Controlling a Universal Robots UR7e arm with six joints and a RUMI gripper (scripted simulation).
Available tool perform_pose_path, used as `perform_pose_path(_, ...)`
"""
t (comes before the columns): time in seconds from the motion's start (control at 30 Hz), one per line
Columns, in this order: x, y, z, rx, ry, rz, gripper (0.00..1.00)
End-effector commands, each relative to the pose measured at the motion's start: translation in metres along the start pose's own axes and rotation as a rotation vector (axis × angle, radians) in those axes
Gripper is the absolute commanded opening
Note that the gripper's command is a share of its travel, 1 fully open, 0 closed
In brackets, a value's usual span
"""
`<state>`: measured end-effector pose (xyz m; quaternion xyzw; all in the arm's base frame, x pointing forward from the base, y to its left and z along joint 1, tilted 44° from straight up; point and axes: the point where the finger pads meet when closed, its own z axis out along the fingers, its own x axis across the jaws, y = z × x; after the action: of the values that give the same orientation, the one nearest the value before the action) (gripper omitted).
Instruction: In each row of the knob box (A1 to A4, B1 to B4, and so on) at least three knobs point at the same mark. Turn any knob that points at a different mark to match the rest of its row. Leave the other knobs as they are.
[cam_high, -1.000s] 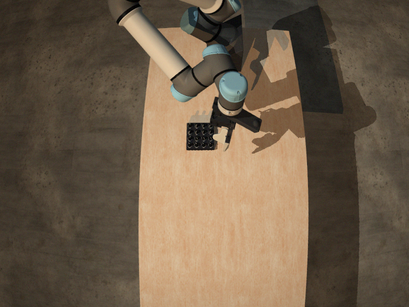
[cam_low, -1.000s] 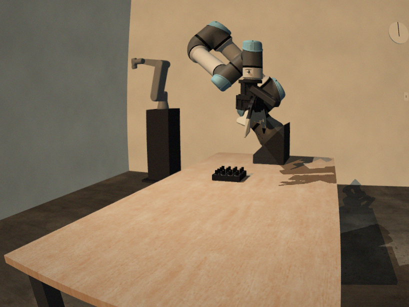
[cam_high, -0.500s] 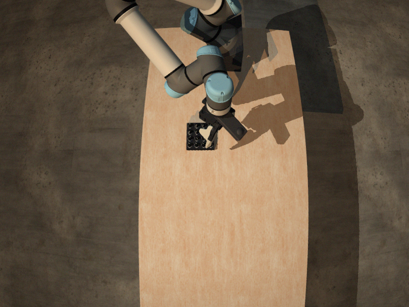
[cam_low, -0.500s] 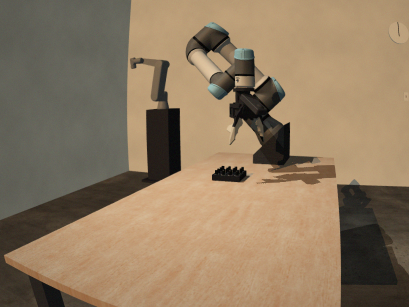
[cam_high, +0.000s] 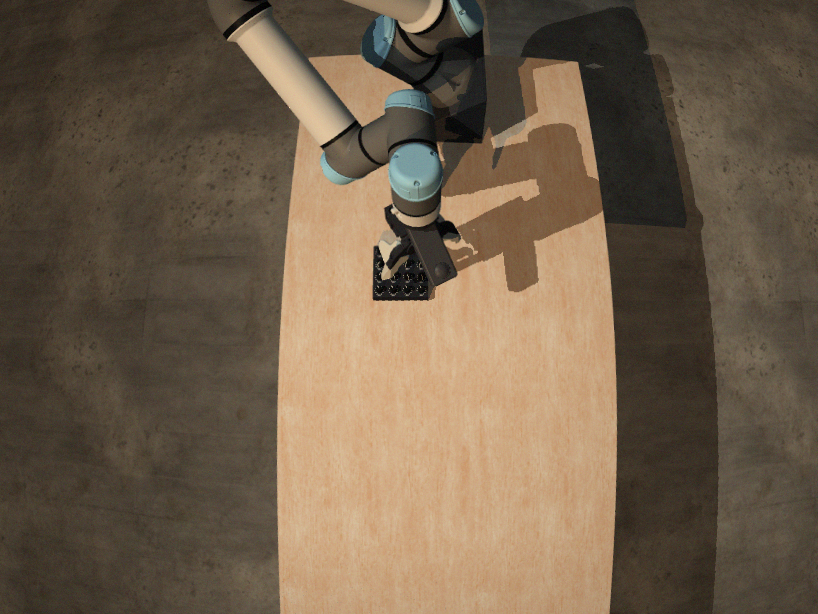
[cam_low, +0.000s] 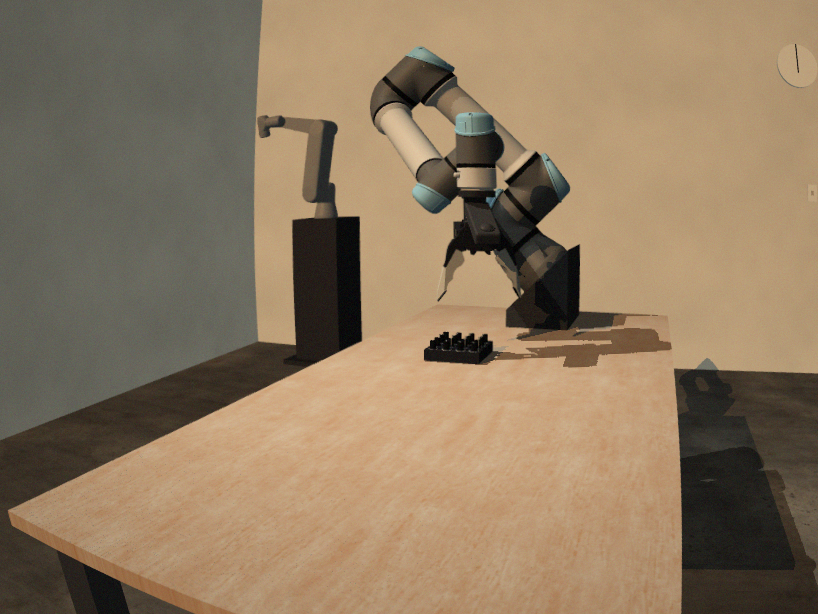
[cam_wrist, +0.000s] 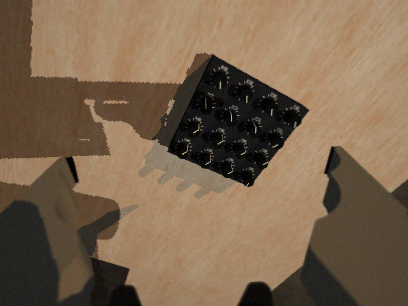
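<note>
The black knob box lies on the wooden table, toward the far end; it also shows in the exterior view. In the wrist view the knob box sits turned at an angle, with several rows of small black knobs with pale pointer lines. Their marks are too small to read. My gripper hangs well above the box, fingers wide open and empty. In the overhead view the gripper covers the box's far right part. In the wrist view the gripper has a finger at each lower corner.
The arm's dark base block stands on the table's far end behind the box. A second arm on a dark pedestal stands on the floor off the table's left side. Arm shadows fall to the right of the box.
</note>
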<state>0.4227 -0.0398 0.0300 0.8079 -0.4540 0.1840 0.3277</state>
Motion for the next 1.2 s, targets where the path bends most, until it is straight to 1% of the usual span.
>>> perform_pose_path(0.0,0.007,0.011,0.009,0.005,0.001,0.142,1.0)
perform_pose_path(0.23,0.016,0.029,0.021,0.008,-0.001,0.338,1.0)
perform_pose_path(0.43,0.019,0.038,0.027,0.008,-0.001,0.437,1.0)
perform_pose_path(1.17,0.021,0.041,0.028,0.008,-0.001,0.465,1.0)
